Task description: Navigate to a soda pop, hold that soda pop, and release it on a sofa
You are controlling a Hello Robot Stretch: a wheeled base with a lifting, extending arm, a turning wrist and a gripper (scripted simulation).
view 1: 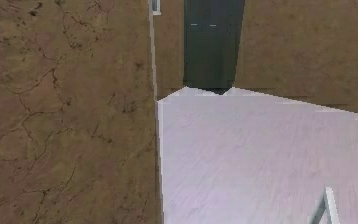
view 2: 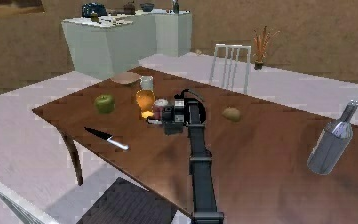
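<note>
On the brown wooden table (view 2: pixel 267 150) in the arm side view stands a small amber bottle with a pale cap (view 2: pixel 145 100), which may be the soda pop. The dark arm (view 2: pixel 199 160) rises from the bottom edge and reaches across the table to it. My gripper (view 2: pixel 153 113) ends right at the bottle's base, beside the two white marked squares (view 2: pixel 173 112). I cannot tell whether it holds anything, since the bottle stands on the table at its far end.
The table also bears a green apple (view 2: pixel 105 102), a knife (view 2: pixel 107 139), a plate (view 2: pixel 126 78), a brownish lump (view 2: pixel 231 114) and a grey bottle (view 2: pixel 332 140). A white chair (view 2: pixel 229 66) stands behind it, with white counters (view 2: pixel 122 40) beyond. The forward view has a brown wall (view 1: pixel 67 110) and a dark door (view 1: pixel 212 45).
</note>
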